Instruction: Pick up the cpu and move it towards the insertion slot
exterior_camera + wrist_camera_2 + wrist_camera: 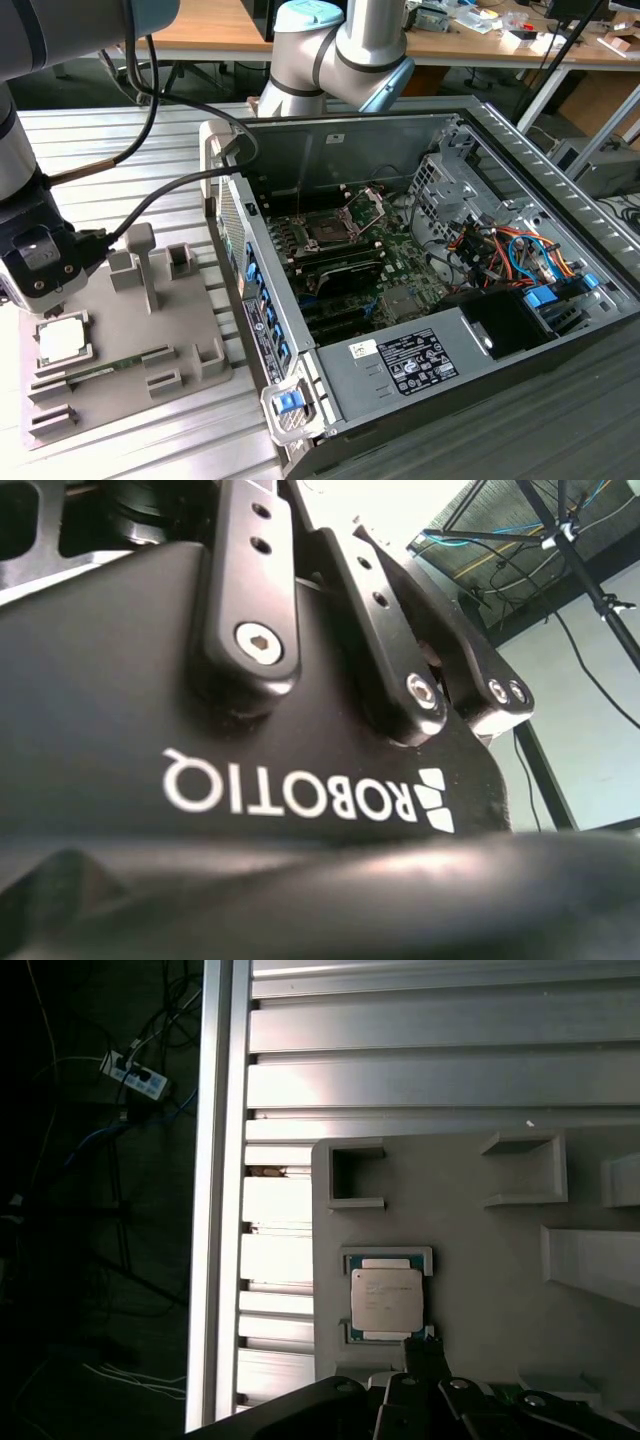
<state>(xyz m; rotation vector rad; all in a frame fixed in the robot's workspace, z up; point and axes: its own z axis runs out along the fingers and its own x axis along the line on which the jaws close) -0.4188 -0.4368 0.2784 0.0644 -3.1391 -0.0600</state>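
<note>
The cpu (62,342) is a small square chip with a pale metal top. It lies flat in its recessed holder on the grey fixture plate (190,330), at the exterior view's left. The first wrist view looks straight down on the cpu (385,1298). My gripper (45,290) hangs close above the chip's far edge, and its dark tip (425,1360) shows right beside the chip. The gripper's black body (250,730) is seen close up. The insertion slot (325,231) sits on the green board inside the open computer case, its metal bracket (366,205) raised.
The case wall (255,300) stands between the fixture plate and the board. Grey posts (145,262) rise from the plate next to the gripper. A green memory stick (100,368) lies on the plate. Cables (500,250) and a drive cage (440,180) crowd the case's right side.
</note>
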